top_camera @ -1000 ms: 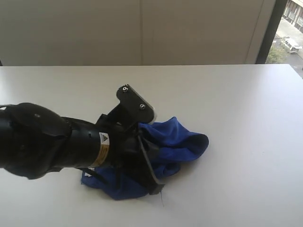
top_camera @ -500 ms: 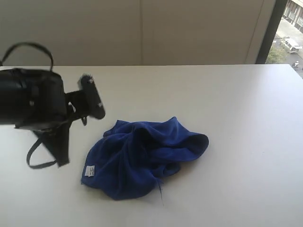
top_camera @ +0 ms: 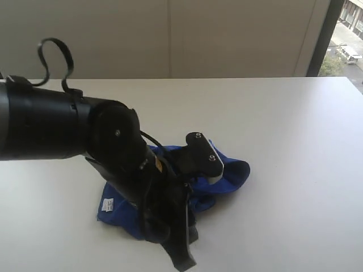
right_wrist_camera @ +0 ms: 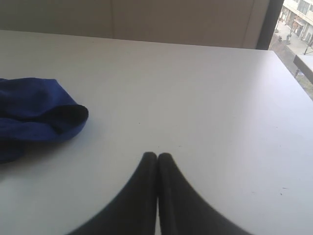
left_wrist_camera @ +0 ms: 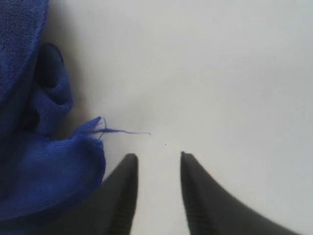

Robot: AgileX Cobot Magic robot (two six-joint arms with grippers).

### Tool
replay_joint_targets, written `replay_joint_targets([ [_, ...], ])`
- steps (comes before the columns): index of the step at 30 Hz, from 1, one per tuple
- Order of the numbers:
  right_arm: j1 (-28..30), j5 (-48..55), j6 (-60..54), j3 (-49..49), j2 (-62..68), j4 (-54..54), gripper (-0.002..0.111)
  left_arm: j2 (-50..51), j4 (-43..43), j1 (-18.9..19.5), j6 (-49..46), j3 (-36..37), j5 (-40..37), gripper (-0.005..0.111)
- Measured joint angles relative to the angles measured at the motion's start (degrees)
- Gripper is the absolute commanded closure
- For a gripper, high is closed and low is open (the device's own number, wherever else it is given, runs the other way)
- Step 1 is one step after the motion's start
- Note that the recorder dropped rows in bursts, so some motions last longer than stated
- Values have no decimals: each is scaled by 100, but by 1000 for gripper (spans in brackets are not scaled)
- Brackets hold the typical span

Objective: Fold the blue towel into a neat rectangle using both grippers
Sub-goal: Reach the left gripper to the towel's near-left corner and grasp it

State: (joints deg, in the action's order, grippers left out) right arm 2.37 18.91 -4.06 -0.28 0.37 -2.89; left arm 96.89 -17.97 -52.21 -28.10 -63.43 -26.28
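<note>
**A:** So, what had shifted on the table [top_camera: 295, 113]?

**B:** The left arm [top_camera: 68, 130]. Half a second before, it had been drawn back to the left side, well clear of the cloth. Now it was leaning over the blue towel [top_camera: 232, 170] again and hiding most of the towel's middle from the exterior view.

**A:** And the towel itself?

**B:** It looked unchanged: a crumpled heap near the centre of the table, with the white care tag [top_camera: 108, 204] showing at its near-left edge. No fold had been made, so I judged the task to be barely begun.

**A:** Was the left gripper [left_wrist_camera: 157, 157] holding anything?

**B:** No. Its jaws stood partly apart with only bare table between them. One jaw sat just beside a frayed corner of the towel, where a loose thread [left_wrist_camera: 127, 131] trailed out. I read it as lining up for a pinch on that corner.

**A:** What about the right gripper [right_wrist_camera: 157, 155]?

**B:** It was closed tip to tip on nothing, above open table well apart from the heap. Its camera saw only one rolled lobe of the towel.

**A:** Was anything in the way?

**B:** There was nothing else on the table. The trouble was the bunching, since edges and corners were buried in folds, and the left arm blocked the overview.
</note>
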Motion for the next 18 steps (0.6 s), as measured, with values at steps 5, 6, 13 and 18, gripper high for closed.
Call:
replay_joint_targets([
  [5,0,0,0,0,0,0,108,385,0,-16,324,0,448,38],
  [6,0,0,0,0,0,0,108,467,0,-16,338,0,550,38],
  [13,0,0,0,0,0,0,108,918,497,-16,383,0,1196,39],
  [18,0,0,0,0,0,0,108,1103,1160,-16,537,0,1473,59],
])
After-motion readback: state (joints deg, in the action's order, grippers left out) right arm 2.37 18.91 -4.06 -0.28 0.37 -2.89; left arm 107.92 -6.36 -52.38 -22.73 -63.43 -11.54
